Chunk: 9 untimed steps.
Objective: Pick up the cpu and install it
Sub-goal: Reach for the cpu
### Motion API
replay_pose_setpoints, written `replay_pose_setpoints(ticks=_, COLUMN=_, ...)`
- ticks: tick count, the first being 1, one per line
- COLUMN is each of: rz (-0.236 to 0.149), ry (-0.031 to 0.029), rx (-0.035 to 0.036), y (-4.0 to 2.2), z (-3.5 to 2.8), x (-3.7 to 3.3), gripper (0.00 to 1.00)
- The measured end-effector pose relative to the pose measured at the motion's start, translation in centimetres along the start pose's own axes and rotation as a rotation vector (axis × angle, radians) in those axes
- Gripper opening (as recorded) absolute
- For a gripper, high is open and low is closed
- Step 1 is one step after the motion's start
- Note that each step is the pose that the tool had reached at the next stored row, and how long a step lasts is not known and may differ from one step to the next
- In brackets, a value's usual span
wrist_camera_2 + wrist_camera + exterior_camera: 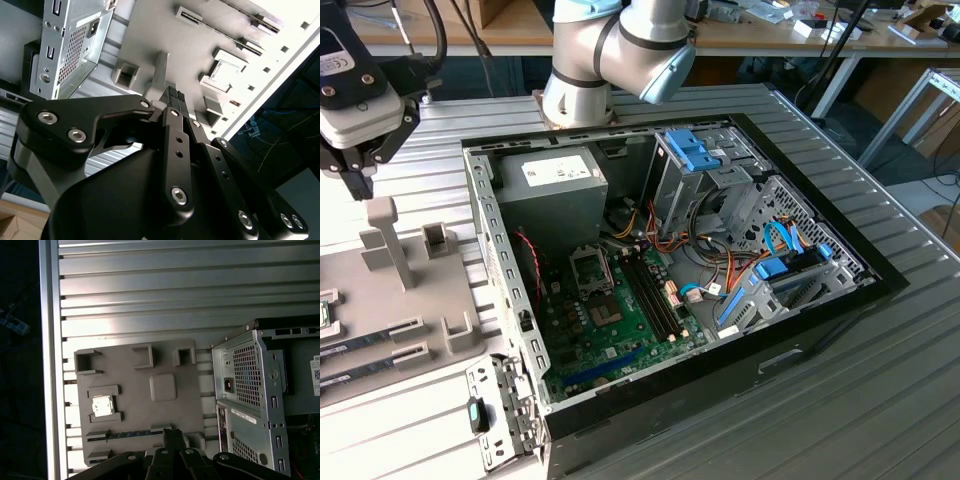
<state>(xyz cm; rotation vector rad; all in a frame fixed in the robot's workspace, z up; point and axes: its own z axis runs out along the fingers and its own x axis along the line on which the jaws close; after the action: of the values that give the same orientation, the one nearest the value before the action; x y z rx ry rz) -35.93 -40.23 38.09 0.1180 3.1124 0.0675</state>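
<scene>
The black two-fingered gripper (358, 172) hangs above the far end of a flat grey moulded plastic tray (450, 310) that lies on the ribbed silver metal table (840, 420), at the exterior view's left. In the second wrist view its fingertips (174, 95) sit pressed together with nothing between them, so the jaws look fully closed and empty, though the angle is steep enough that a hairline gap could escape notice. The cpu (102, 406), a small flat square chip with a silvery top, lies face up in a raised square nest on that tray, well apart from the gripper and untouched by it. Just beside the nest, towards the gripper in the first wrist view, a long narrow green memory stick (134, 432) rests in a slot. The exterior view shows two such sticks (378, 337) lying parallel on the tray near a grey upright post (386, 238). To the exterior view's right of the tray, the open black and grey metal computer case (510, 300) lies on its side, its green motherboard (620, 320) exposed, with a black-framed square socket (590, 268) beside the dark memory slots.
</scene>
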Motion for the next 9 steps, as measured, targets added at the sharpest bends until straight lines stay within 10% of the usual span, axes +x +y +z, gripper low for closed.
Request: replay_pose_setpoints(ticks=9, rz=0.0, ry=0.0001, rx=0.0001, y=-0.05, z=0.1, x=0.25, gripper=0.11)
